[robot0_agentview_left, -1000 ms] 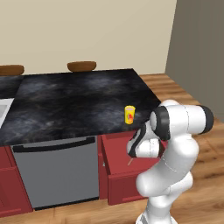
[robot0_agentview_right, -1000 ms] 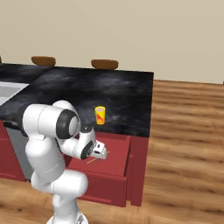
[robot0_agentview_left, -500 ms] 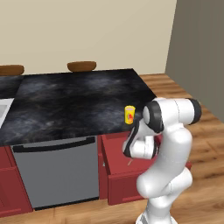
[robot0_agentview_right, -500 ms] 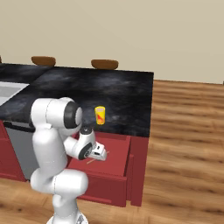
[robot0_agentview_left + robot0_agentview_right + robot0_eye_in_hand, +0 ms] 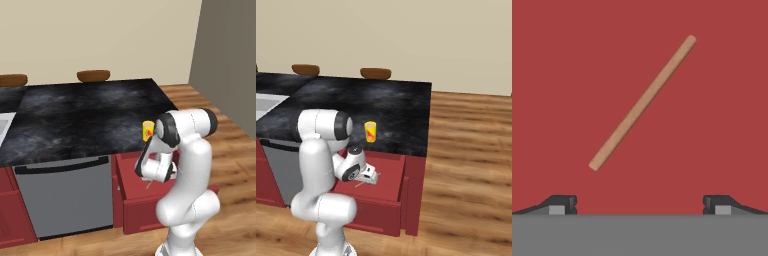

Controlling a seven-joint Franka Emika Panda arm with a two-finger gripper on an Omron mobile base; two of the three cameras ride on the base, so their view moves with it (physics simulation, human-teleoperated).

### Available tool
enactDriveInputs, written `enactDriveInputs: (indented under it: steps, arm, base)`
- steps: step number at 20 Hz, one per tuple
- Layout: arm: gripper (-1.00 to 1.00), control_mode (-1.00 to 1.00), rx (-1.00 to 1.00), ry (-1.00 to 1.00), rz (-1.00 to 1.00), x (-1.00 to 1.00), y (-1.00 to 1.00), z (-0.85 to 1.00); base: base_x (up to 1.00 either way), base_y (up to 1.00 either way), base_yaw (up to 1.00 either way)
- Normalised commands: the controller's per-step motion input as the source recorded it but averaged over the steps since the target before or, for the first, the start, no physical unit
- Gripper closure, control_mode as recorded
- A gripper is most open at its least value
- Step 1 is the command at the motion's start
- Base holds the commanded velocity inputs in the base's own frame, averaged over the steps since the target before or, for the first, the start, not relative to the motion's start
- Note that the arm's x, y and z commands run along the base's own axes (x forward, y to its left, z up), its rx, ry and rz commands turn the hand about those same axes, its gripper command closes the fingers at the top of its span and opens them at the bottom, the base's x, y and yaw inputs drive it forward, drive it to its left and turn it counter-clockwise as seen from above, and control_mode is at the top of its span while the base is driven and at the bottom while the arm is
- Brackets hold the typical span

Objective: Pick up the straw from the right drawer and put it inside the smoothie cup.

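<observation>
Directly below the end effector (image 5: 640, 205), on the red floor of the right drawer (image 5: 387, 184), the straw (image 5: 643, 102) is lying flat and loose, running on a diagonal as the hand view sees it, its near end toward one fingertip and its far end slanting away past the other. The end effector is hanging over the pulled-out drawer with its two fingertips (image 5: 562, 202) spread wide and nothing between them; they are sitting well to either side of the straw, touching neither it nor the drawer floor as far as the hand view shows. The hand is pointing down into the box, probably so that the fingers can drop on both sides of so thin a stick. Since the straw is lying askew to the line between the tips, the wrist probably needs a roll before closing, or the stick may skid or pivot out. Above and beyond the end effector, on the dark table (image 5: 85, 120), the smoothie cup (image 5: 148, 131) is standing upright just behind the edge over the drawer, apparently kept close so the carry is short. In the right base view the cup (image 5: 370, 132) is showing just above the hand (image 5: 367, 175). Farther off, at the table's back edge, two brown stools are standing well clear. The pick is not yet made.
</observation>
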Motion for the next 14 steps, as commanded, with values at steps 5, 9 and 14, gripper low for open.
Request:
enactDriveInputs:
  steps: [5, 9, 14]
  arm:
    - [-1.00, -1.00, 0.00, 0.00, 0.00, 0.10, 0.00, -0.26]
    - [-1.00, -1.00, 0.00, 0.00, 0.00, 0.12, 0.00, -0.20]
    - [-1.00, -1.00, 0.00, 0.00, -0.01, 0.12, 0.00, -0.15]
  base:
    - [0.00, 0.00, 0.00]
    - [0.00, 0.00, 0.00]
    - [0.00, 0.00, 0.00]
